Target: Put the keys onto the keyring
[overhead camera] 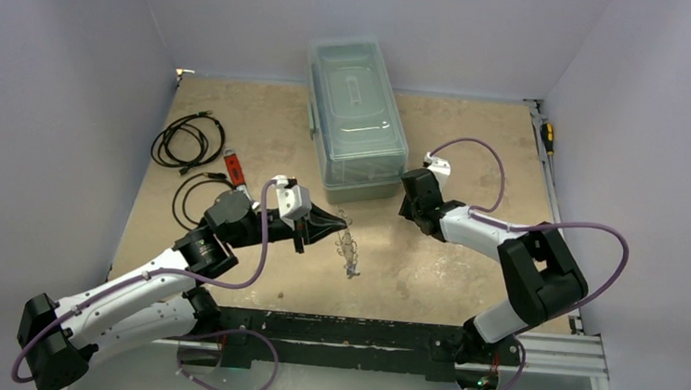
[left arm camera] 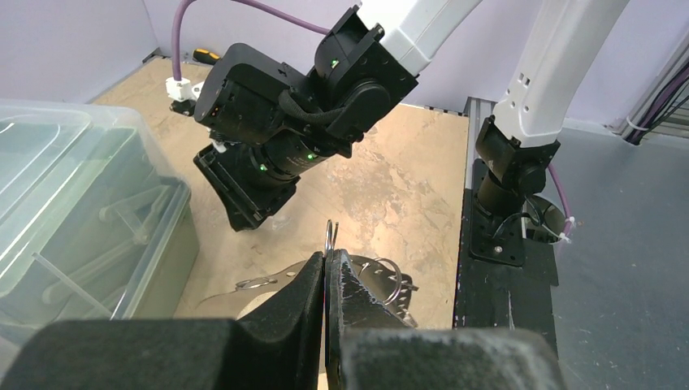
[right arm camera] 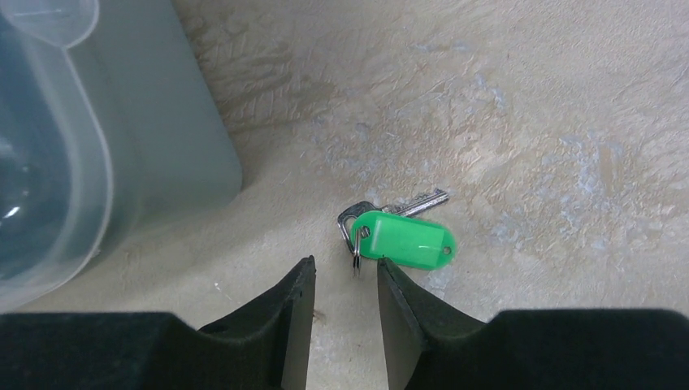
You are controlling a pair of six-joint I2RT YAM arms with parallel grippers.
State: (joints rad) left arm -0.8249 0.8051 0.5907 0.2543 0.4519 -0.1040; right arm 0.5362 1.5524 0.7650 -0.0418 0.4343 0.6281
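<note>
We are poising our right claw, jaws apart, just behind the crosswise green key; left claw clamping the keyring.

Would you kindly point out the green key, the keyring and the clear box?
green key (right arm camera: 409,244), right wrist view, its green head
keyring (left arm camera: 262,284), left wrist view, its flat band
clear box (overhead camera: 356,103), top view, its lid

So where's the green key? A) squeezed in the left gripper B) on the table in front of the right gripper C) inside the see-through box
B: the green key lies flat on the table, just ahead of the right gripper and outside the box.
</note>
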